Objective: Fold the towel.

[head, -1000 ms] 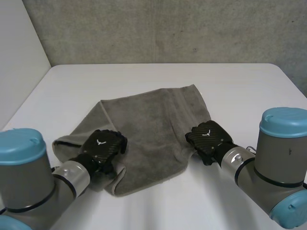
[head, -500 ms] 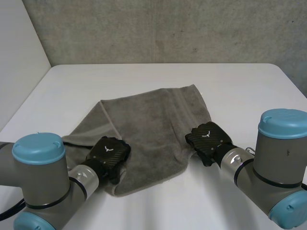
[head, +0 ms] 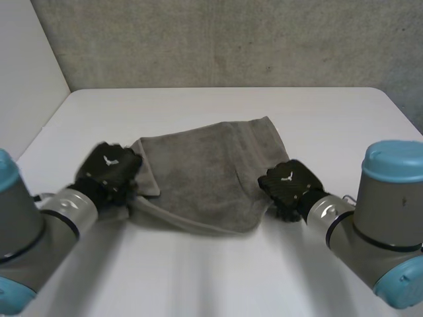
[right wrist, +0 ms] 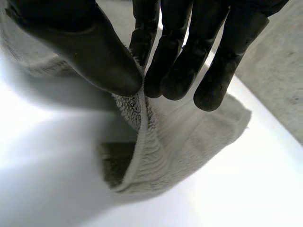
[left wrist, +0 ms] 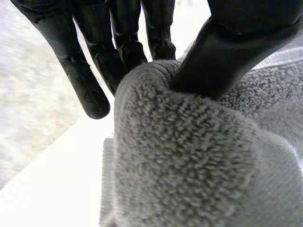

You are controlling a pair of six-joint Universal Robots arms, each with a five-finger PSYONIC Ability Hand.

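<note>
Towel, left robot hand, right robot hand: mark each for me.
towel (head: 211, 165), head view, flat middle of the cloth.
left robot hand (head: 109, 168), head view, back of the hand.
right robot hand (head: 287, 185), head view, back of the hand.

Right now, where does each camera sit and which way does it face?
Head view: between and behind the arms, looking down at the table and towel; both arms, left hand, right hand show.
Left wrist view: on the left wrist, looking along the left hand, which pinches the towel.
Right wrist view: on the right wrist, looking along the right hand, pinching the towel's edge.
All share the towel.
</note>
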